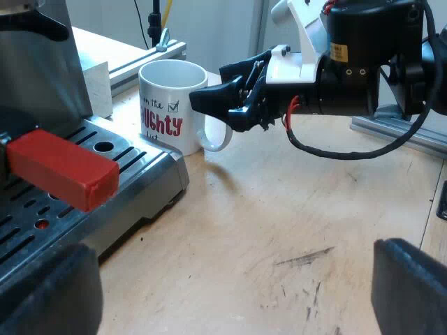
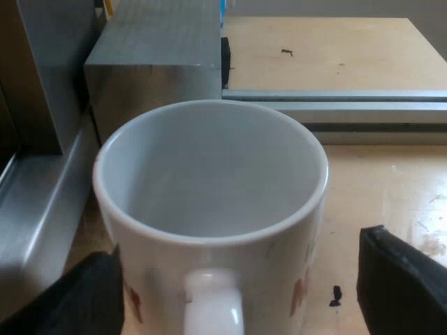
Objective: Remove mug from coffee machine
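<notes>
A white mug (image 1: 167, 105) with red lettering stands upright on the wooden table, close beside the corner of the espresso machine's drip tray (image 1: 119, 157). It is empty inside (image 2: 209, 167). My right gripper (image 1: 213, 101) is at the mug's handle (image 1: 216, 136). In its own view the right gripper (image 2: 237, 296) is open, one finger on each side of the handle (image 2: 209, 300), fingertips (image 2: 401, 286) apart from the mug. My left gripper (image 1: 230, 293) is open over bare table near the tray. The holder's red handle end (image 1: 63, 167) juts out over the tray.
The machine's metal body (image 2: 42, 84) rises close beside the mug. A grey metal block (image 2: 154, 63) and an aluminium rail (image 2: 335, 105) lie just beyond it. A white block (image 1: 98, 87) sits by the machine. Bare wooden table (image 1: 293, 230) spreads under both arms.
</notes>
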Available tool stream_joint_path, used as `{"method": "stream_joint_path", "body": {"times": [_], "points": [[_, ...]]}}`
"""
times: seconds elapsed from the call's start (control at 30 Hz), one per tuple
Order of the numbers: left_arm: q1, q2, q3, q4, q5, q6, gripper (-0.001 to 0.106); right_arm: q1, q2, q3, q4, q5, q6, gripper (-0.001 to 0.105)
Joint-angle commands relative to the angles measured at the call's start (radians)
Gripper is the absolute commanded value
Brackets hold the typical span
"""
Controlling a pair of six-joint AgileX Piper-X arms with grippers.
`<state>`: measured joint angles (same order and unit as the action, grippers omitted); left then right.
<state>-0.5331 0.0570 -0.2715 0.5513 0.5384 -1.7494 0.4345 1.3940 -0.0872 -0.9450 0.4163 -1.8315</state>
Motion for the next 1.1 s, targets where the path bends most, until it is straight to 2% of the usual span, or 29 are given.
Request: {"method": "stream_joint_path", "body": {"times": [0.03, 0.17, 0.4, 0.5, 0.6, 0.7, 0.8, 0.83, 0.87, 0.97, 1.1], "points": [[-0.002, 0.002, -0.004, -0.005, -0.008, -0.011, 0.08, 0.079, -0.084, -0.008, 0.08, 0.048, -0.006, 0.072], [-0.002, 0.002, -0.004, -0.005, -0.008, -0.011, 0.08, 0.125, -0.17, -0.008, 0.218, 0.102, 0.017, 0.072], [-0.002, 0.002, -0.004, -0.005, -0.008, -0.011, 0.08, 0.189, -0.405, -0.008, 0.511, 0.103, 0.04, 0.072], [-0.002, 0.002, -0.004, -0.005, -0.002, -0.011, 0.08, 0.189, -0.52, -0.008, 0.63, 0.103, 0.085, 0.072], [-0.002, 0.002, -0.008, -0.003, -0.001, -0.011, 0.08, 0.189, -0.634, -0.025, 0.769, 0.103, 0.1, 0.072], [-0.002, 0.002, -0.026, 0.004, -0.013, -0.026, 0.08, 0.189, -0.723, -0.07, 0.945, 0.103, 0.101, 0.072], [-0.002, 0.002, -0.068, 0.062, -0.082, -0.026, 0.08, 0.189, -0.785, -0.111, 1.07, 0.1, 0.104, 0.072], [-0.002, 0.002, -0.088, 0.103, -0.121, -0.026, 0.08, 0.189, -0.846, -0.18, 1.231, 0.094, 0.108, 0.072], [-0.002, 0.002, -0.101, 0.134, -0.137, -0.026, 0.08, 0.189, -0.853, -0.196, 1.28, 0.091, 0.108, 0.072], [-0.002, 0.0, -0.143, 0.244, -0.208, -0.05, 0.08, 0.189, -0.891, -0.279, 1.435, 0.009, 0.119, 0.072], [-0.002, 0.0, -0.176, 0.297, -0.215, -0.126, 0.08, 0.189, -0.896, -0.381, 1.621, -0.083, 0.158, 0.072]]}}
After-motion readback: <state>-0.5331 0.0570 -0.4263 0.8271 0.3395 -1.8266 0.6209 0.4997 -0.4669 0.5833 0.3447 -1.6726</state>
